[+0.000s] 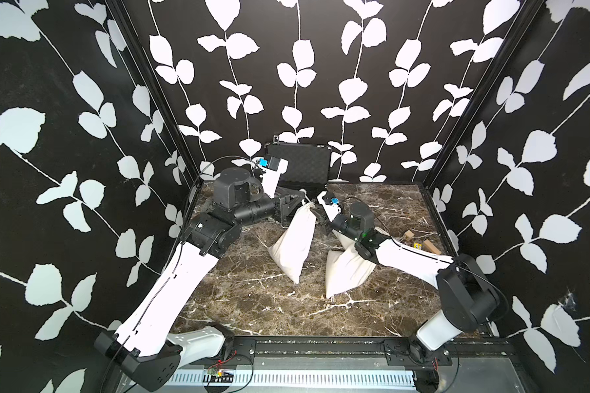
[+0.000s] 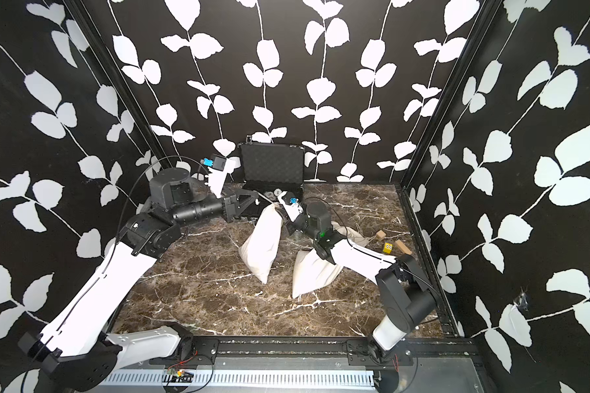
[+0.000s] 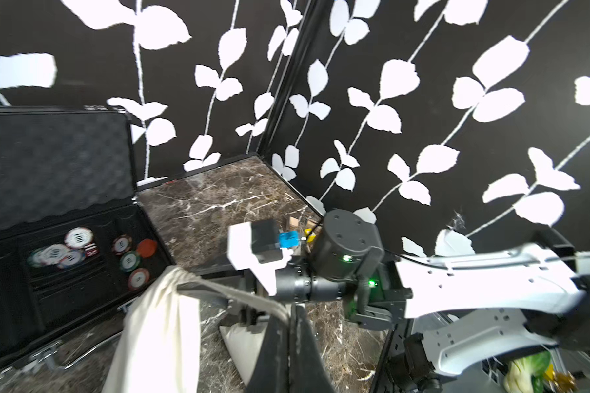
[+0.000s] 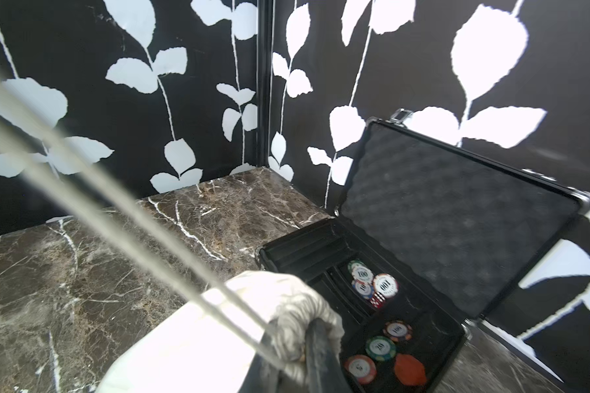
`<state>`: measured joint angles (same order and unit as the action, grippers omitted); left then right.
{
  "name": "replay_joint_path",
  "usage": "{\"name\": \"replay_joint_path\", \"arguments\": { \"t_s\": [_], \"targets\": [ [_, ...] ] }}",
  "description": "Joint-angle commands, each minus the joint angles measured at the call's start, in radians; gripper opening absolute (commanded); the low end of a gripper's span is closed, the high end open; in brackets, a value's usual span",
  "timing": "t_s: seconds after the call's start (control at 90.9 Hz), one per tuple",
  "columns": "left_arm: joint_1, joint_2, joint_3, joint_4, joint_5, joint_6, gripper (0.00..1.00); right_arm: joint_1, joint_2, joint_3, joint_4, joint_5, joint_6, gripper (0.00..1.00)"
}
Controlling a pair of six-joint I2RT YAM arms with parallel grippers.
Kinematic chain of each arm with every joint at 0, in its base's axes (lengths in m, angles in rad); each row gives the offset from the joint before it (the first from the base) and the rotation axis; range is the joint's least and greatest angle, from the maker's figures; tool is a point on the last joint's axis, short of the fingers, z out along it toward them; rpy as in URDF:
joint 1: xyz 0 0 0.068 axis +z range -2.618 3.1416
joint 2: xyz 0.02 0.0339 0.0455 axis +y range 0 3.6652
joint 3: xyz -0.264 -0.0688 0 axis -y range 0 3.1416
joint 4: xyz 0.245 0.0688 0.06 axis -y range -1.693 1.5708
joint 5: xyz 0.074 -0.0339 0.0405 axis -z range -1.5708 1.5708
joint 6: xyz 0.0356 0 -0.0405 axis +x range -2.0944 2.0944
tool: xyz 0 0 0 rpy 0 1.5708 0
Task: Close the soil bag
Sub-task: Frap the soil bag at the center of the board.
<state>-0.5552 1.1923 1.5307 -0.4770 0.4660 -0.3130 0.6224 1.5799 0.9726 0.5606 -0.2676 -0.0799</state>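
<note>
Cream cloth soil bag (image 1: 295,241) on veined marble (image 1: 252,306), left tool (image 3: 288,318) pinching taut cord (image 3: 239,294), right tool (image 4: 295,343) clamping puckered neck (image 4: 286,306)

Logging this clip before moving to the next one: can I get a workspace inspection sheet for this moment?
Surface: dark marble tabletop.
Job's things: soil bag, neck gathered; drawstring pulled taut.
Clutter: second cloth bag partly under right arm; open poker chip case holding chips; wooden blocks; yellow cube.
Grippers: left gripper shut on drawstring; right gripper shut on soil bag's neck.
Cables: black cable arcs over left arm; thin wires at front rail.
Surroundings: black leaf-print walls.
</note>
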Motion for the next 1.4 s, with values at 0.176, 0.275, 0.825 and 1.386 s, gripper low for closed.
{"name": "replay_joint_path", "arguments": {
  "t_s": [0.176,0.275,0.825,1.386],
  "targets": [
    [-0.003,-0.123,0.090,0.189,-0.001,-0.013,0.00,-0.041,-0.144,-0.067,-0.366,0.112,-0.073,0.23],
    [-0.003,-0.113,0.030,0.214,0.031,-0.028,0.00,-0.035,-0.190,-0.073,-0.357,0.014,-0.086,0.32],
    [-0.002,-0.103,-0.024,0.181,0.025,-0.023,0.00,0.070,-0.203,0.180,-0.372,-0.205,-0.118,0.54],
    [0.001,-0.122,0.041,0.116,-0.014,0.019,0.00,0.110,-0.050,0.325,-0.468,-0.111,-0.162,0.17]
  ]
}}
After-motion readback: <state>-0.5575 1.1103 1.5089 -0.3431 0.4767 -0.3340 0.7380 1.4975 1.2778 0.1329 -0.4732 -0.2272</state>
